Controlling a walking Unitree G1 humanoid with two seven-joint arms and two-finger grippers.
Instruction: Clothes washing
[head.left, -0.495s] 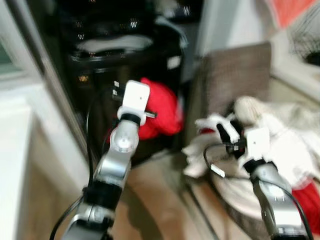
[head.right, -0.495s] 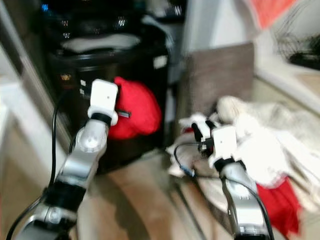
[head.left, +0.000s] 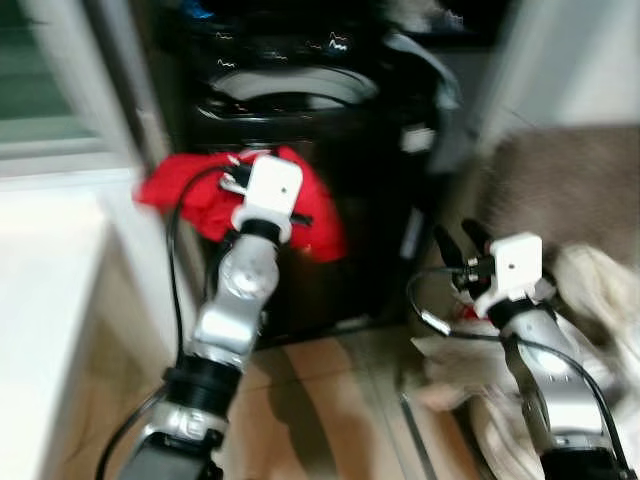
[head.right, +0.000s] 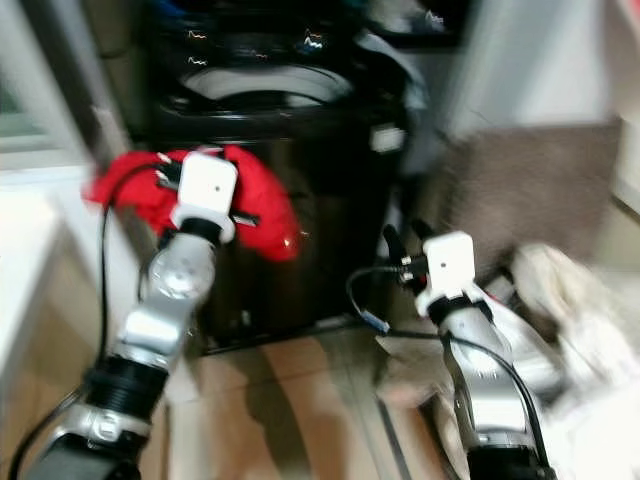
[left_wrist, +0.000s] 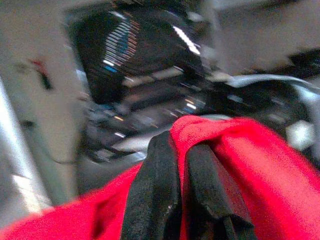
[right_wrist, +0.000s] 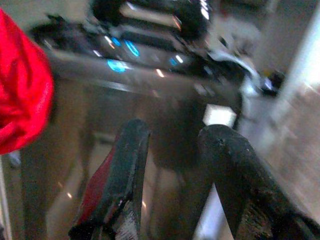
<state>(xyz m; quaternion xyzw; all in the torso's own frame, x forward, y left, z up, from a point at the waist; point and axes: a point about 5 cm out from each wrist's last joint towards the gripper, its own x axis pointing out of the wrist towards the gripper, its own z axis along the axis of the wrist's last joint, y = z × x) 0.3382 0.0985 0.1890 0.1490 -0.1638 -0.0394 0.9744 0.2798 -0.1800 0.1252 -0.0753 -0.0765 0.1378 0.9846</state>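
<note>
A black top-loading washing machine (head.left: 330, 150) stands straight ahead, its round opening (head.left: 285, 90) at the top. My left gripper (head.left: 232, 178) is raised in front of the machine's left side and is shut on a red garment (head.left: 200, 200), which drapes to both sides of the wrist. In the left wrist view the two black fingers (left_wrist: 165, 190) pinch the red cloth (left_wrist: 260, 170) with the machine's lid area beyond. My right gripper (head.left: 460, 240) is held lower at the right, open and empty, pointing at the machine's front (right_wrist: 165, 110).
A pile of white and pale laundry (head.left: 560, 330) lies at the lower right, against a brown cushioned seat (head.left: 570, 190). A white wall or door frame (head.left: 60, 260) runs along the left. Tan floor tiles (head.left: 330, 400) lie between me and the machine.
The whole picture has shifted, so the camera has turned left toward the machine. My left gripper has carried the red garment to the left. The right gripper has come away from the white laundry pile.
</note>
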